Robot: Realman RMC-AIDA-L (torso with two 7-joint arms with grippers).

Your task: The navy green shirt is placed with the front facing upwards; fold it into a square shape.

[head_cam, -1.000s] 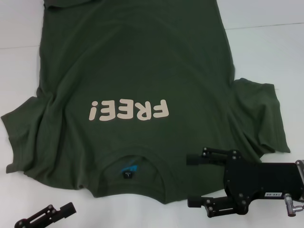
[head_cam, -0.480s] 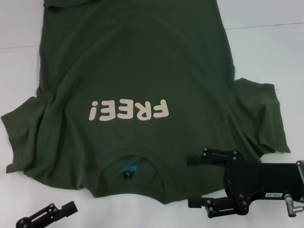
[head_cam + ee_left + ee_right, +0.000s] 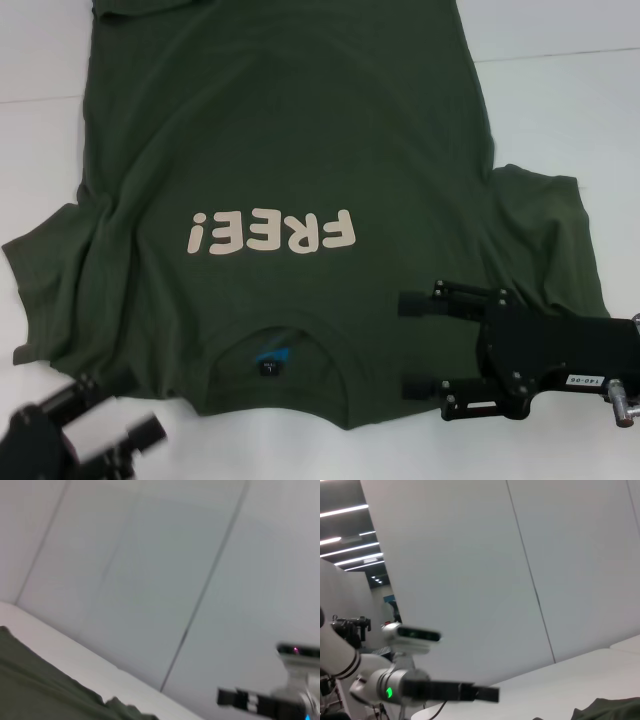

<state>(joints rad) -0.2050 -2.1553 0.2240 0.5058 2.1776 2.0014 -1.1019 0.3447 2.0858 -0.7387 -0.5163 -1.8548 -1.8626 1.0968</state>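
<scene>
The dark olive-green cotton T-shirt is spread print-up on the white table. The open-fingered right gripper is seen at 5 o'clock, the left gripper, likewise spread, at 7 o'clock.

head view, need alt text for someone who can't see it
A dark green T-shirt lies face up on a white table, its "FREE!" print upside down and its collar nearest the camera. The open right gripper sits over the right shoulder; the left gripper is at the left shoulder's edge.
</scene>
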